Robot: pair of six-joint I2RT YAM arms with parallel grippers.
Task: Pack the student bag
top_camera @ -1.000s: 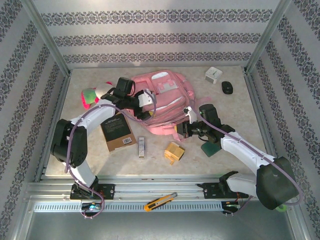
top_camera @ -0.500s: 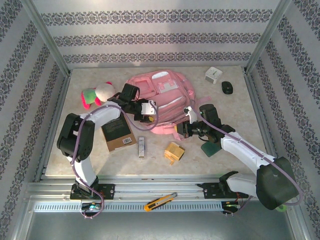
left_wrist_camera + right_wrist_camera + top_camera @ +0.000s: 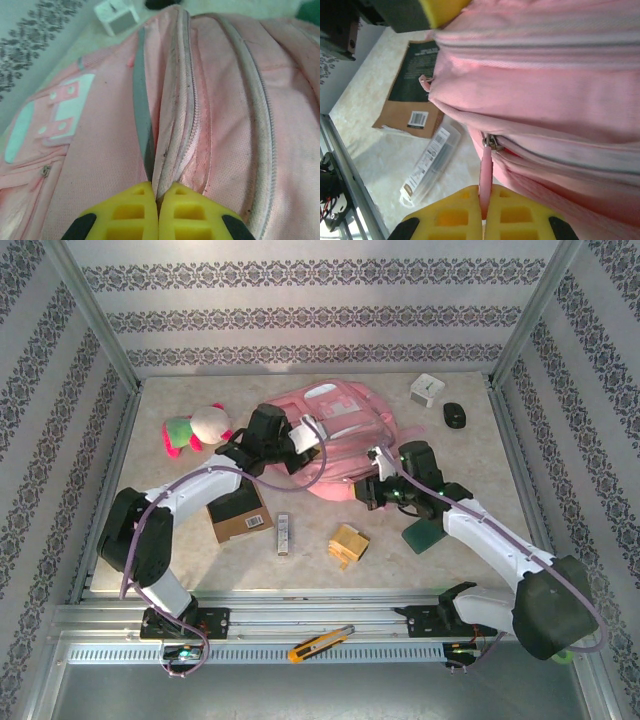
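The pink student bag (image 3: 340, 430) lies at the back middle of the table. My left gripper (image 3: 303, 447) is at its left side. In the left wrist view this gripper (image 3: 158, 192) is shut on a fold of the bag's fabric (image 3: 167, 150) beside a zipper line. My right gripper (image 3: 368, 490) is at the bag's near edge. In the right wrist view it (image 3: 486, 200) is shut on the pink zipper pull (image 3: 485, 170), which hangs from a metal slider on the student bag (image 3: 545, 100).
A plush toy (image 3: 195, 427) lies left of the bag. A brown and black book (image 3: 238, 512), a clear pen case (image 3: 284, 534), a small yellow box (image 3: 349, 544) and a green item (image 3: 425, 536) lie in front. A white cube (image 3: 427, 390) and black mouse (image 3: 455, 415) sit back right.
My left gripper shut on a fold of fabric. The right gripper shifted slightly away from me, still holding the zipper pull.
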